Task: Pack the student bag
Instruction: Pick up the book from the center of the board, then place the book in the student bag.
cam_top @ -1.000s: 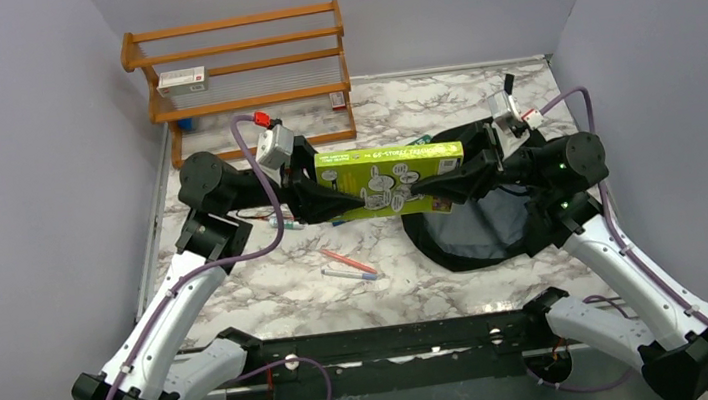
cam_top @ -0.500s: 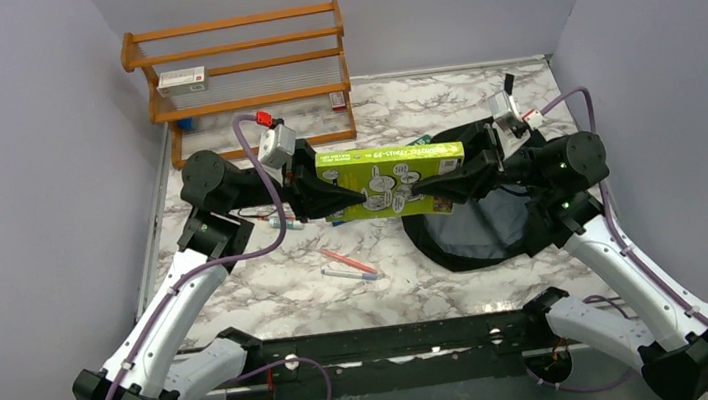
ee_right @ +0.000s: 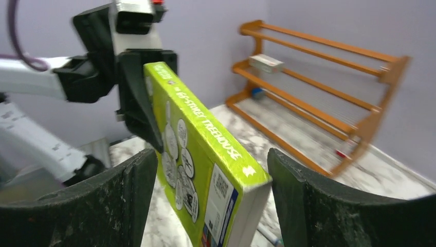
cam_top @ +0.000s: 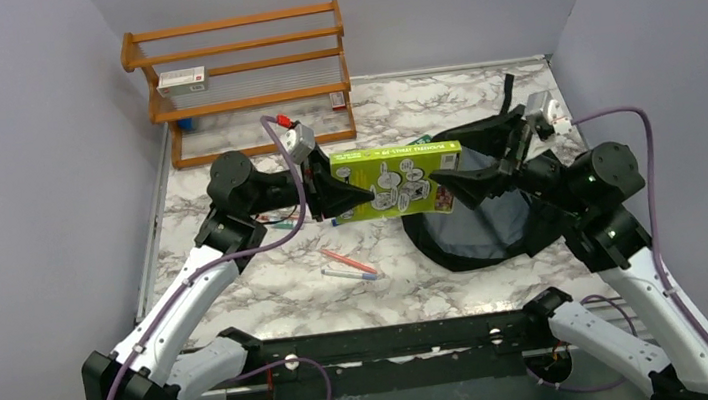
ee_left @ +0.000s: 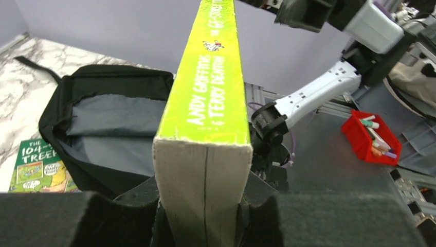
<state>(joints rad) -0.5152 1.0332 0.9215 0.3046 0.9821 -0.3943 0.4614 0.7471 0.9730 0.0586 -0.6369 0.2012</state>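
A thick lime-green book (cam_top: pixel 398 180) hangs in the air on edge, above the table and just left of the student bag (cam_top: pixel 489 230), a black backpack lying unzipped with its grey lining showing (ee_left: pixel 108 123). My left gripper (cam_top: pixel 354 195) is shut on the book's left end; in the left wrist view the page block (ee_left: pixel 203 180) sits clamped between the jaws. My right gripper (cam_top: pixel 444 190) is open at the book's right end. In the right wrist view its fingers (ee_right: pixel 128 190) stand apart on either side of the book (ee_right: pixel 200 154), with gaps on both sides.
A wooden rack (cam_top: pixel 245 76) with a small box (cam_top: pixel 181 78) stands at the back left. Two pens (cam_top: pixel 348 266) lie on the marble top in front of the book. A second green book (ee_left: pixel 38 164) lies beside the bag. A red bin (ee_left: pixel 373 139) sits off the table.
My right gripper has let go of the book, opened wide and drawn back to the right. My left gripper now holds the book alone and has shifted slightly right.
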